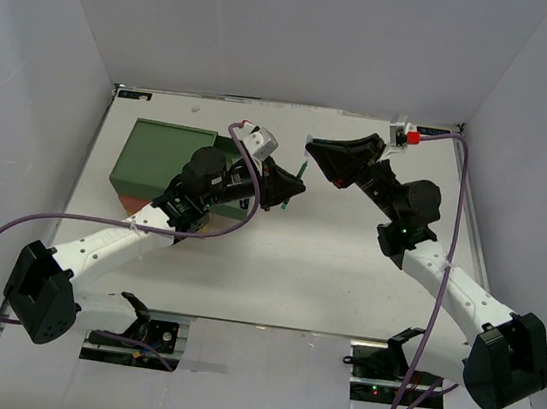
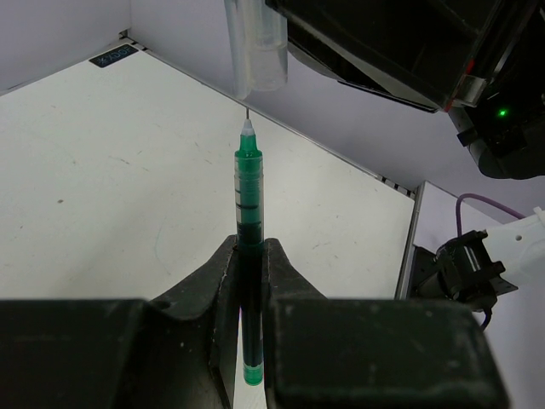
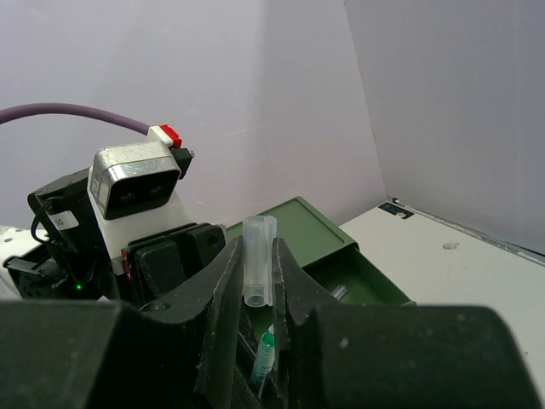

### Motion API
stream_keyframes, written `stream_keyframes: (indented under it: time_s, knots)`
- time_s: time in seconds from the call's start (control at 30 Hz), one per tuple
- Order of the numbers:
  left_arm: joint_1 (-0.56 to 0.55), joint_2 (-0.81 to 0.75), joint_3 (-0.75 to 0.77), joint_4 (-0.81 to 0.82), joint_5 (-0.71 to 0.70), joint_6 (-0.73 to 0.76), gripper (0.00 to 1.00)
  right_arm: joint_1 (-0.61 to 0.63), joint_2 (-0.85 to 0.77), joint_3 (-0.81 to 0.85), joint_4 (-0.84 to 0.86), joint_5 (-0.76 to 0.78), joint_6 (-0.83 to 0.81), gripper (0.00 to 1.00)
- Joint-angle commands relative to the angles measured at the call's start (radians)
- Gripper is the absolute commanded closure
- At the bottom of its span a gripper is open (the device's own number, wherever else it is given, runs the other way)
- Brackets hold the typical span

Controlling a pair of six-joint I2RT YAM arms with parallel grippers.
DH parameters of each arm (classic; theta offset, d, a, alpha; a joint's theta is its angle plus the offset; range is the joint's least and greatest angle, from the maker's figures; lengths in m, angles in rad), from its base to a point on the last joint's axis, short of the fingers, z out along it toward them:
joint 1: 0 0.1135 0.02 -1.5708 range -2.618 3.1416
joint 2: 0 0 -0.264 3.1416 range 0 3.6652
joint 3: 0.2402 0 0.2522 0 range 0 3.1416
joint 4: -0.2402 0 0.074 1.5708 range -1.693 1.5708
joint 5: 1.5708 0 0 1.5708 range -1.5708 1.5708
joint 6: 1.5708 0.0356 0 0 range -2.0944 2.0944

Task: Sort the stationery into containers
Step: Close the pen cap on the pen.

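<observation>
A thin green pen, one item of the stationery, has its cap off and its fine tip pointing up. My left gripper is shut on its barrel. Just beyond the tip hangs a clear pen cap, open end toward the pen. My right gripper is shut on that clear cap, and the pen tip shows below it between the fingers. From above, the left gripper and the right gripper nearly meet over the table's middle. The containers stand behind the left arm, green tier on top.
The green top drawer is pulled open, with something pale lying inside. A strip of red-orange tier shows under the green one. White walls close in the table on three sides. A purple cable loops beside the left arm.
</observation>
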Motion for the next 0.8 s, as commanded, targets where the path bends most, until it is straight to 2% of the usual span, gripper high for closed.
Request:
stream_keyframes:
  time_s: [0.0, 0.77]
  knots:
    - [-0.004, -0.024, 0.031, 0.035, -0.008, -0.008, 1.0, 0.006, -0.02, 0.0, 0.071, -0.002, 0.002, 0.92]
    - [-0.006, -0.024, -0.013, 0.17, 0.005, -0.064, 1.0, 0.004, -0.03, -0.04, 0.106, 0.005, 0.022, 0.92]
